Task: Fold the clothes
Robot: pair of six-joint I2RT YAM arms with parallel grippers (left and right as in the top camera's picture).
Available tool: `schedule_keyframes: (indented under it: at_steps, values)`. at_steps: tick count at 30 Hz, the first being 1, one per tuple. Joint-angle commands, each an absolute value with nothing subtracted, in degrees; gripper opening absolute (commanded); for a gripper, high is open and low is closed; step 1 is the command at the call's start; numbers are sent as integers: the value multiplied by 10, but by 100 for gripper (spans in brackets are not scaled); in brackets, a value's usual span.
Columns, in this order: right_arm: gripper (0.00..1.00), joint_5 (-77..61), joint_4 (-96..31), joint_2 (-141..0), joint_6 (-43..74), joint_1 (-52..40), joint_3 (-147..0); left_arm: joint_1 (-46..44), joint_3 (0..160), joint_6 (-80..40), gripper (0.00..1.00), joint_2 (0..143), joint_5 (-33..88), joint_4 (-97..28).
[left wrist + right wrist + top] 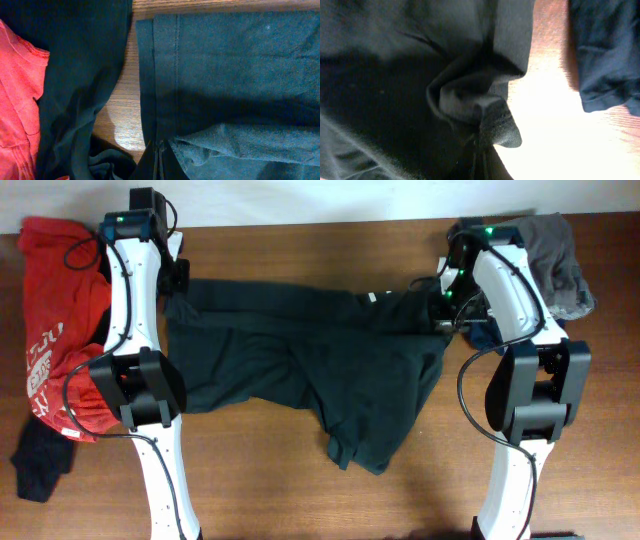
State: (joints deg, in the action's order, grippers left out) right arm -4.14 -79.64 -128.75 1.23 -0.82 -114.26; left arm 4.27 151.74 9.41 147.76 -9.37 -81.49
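Presently we are spreading: left tool (159, 159) and right tool (479, 152) each clench the T-shirt (300, 350) by an edge; next, likely, both open and let go of it.

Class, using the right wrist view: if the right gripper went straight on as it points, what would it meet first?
The dark T-shirt: the right gripper is shut on a bunched fold of it, and more of that cloth lies straight ahead; depth is unclear.

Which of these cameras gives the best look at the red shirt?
Overhead: the red shirt lies there almost whole, white print showing. The left wrist view catches only an edge of it; the right wrist view shows none.
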Motion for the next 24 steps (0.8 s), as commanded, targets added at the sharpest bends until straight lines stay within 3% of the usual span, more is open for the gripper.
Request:
schedule_keyframes:
  at_steps: [1, 3, 5, 7, 10, 12, 17, 22, 24]
  values:
    - [4, -45, -781, -1284, 8, -1, -1134, 47, 1525, 100, 1, 1483, -88, -815]
    - [4, -45, -767, -1283, 8, 2, -1135, 47, 1525, 100, 8, 1483, -90, -810]
    - [20, -45, -757, -1283, 8, 8, -1135, 47, 1525, 99, 33, 1483, -96, -804]
    - [41, -45, -757, -1283, 8, 15, -1142, 47, 1528, 99, 65, 1483, -114, -798]
    - [52, -52, -786, -1282, 8, 30, -1193, 48, 1569, 80, 92, 1482, -132, -804]
    - [53, -74, -810, -1282, 8, 40, -1245, 48, 1610, 69, 99, 1480, -131, -811]
    - [55, -97, -899, -1279, 6, 53, -1406, 48, 1752, 67, 99, 1464, -127, -855]
    - [78, -102, -974, -1269, -2, 53, -1571, 48, 1797, 67, 99, 1389, -100, -887]
    - [82, -108, -973, -1245, 4, 52, -1585, 48, 1797, 73, 99, 1355, -101, -906]
